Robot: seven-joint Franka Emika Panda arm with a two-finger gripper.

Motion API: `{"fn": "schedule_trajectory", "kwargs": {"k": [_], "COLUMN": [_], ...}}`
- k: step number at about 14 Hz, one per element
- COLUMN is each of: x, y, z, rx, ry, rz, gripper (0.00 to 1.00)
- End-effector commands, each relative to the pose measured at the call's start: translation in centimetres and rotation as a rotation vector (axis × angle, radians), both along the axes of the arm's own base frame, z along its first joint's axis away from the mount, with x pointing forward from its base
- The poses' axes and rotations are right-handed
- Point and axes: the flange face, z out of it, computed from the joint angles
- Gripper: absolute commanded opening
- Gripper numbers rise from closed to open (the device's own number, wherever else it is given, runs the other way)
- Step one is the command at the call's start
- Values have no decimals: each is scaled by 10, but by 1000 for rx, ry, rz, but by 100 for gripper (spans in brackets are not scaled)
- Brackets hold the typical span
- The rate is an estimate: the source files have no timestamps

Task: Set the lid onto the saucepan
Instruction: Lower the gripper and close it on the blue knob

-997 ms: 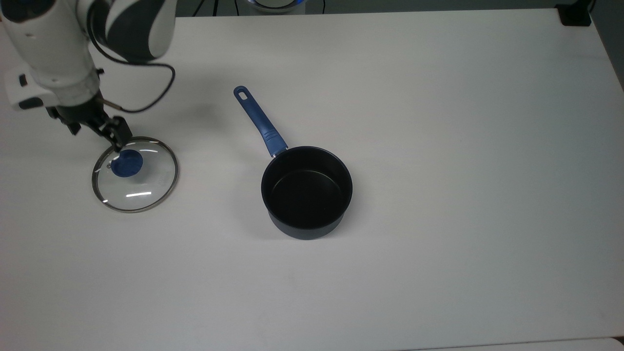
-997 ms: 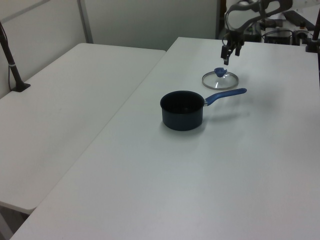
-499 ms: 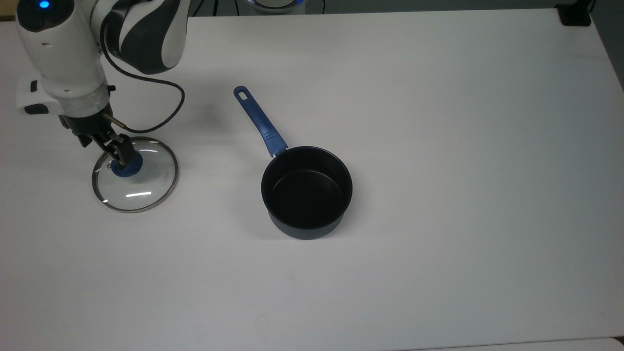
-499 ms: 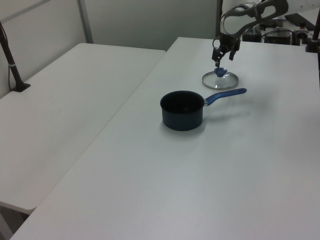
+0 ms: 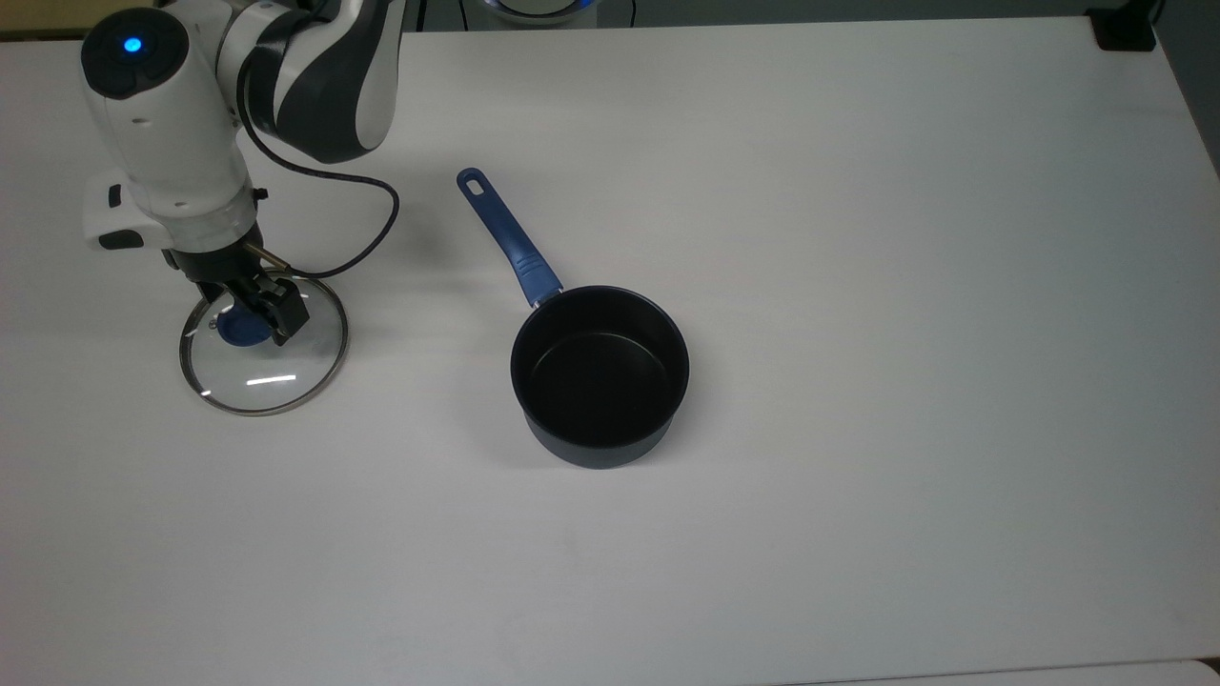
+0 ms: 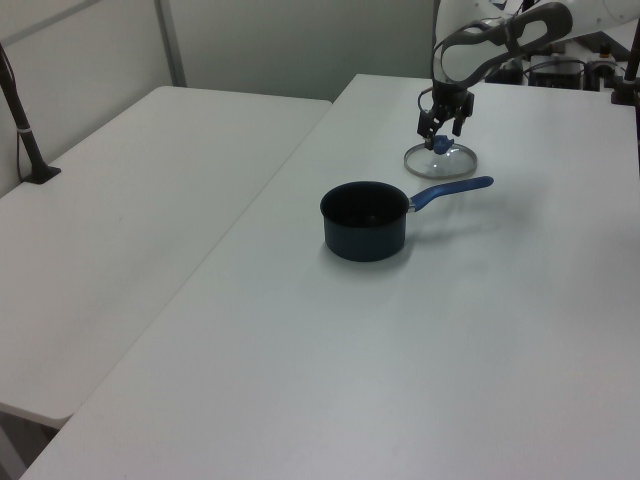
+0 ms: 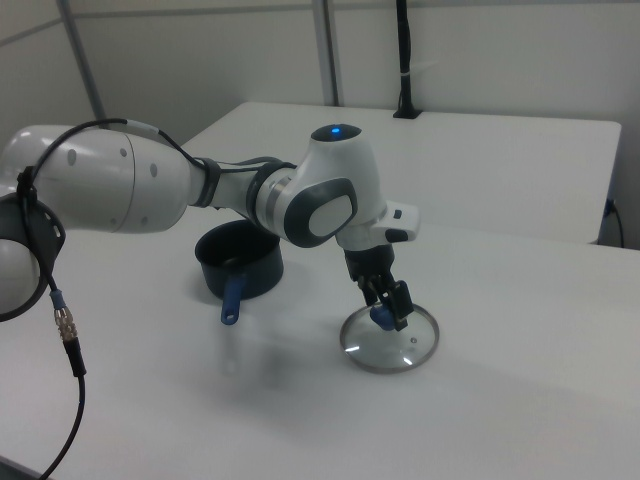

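While my two-finger gripper (image 5: pixel 250 307) straddles the blue knob of the round glass lid (image 5: pixel 264 343), fingers apart, I must clamp before carrying it right to the dark blue-handled saucepan (image 5: pixel 599 375).

In the top view, the lid (image 5: pixel 264 341) lies flat on the table (image 5: pixel 858 286), well to the left of the saucepan (image 5: pixel 599 374). The gripper (image 5: pixel 255 310) sits over the lid's middle. The saucepan's handle (image 5: pixel 508 238) points up-left.
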Motion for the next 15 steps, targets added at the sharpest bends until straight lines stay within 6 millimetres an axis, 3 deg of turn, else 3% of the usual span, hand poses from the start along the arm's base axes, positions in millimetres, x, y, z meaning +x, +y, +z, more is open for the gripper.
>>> {"fn": "schedule_trajectory", "kwargs": {"k": [1, 8, 12, 15], "x": [-4, -5, -4, -12], "y": [0, -1, -1, -4], "z": [-2, -4, 8, 43], "rx": [-1, 1, 5, 14], "ry": [-7, 0, -15, -28], "rz": [2, 20, 17, 12], "gripper": [86, 51, 44, 44]}}
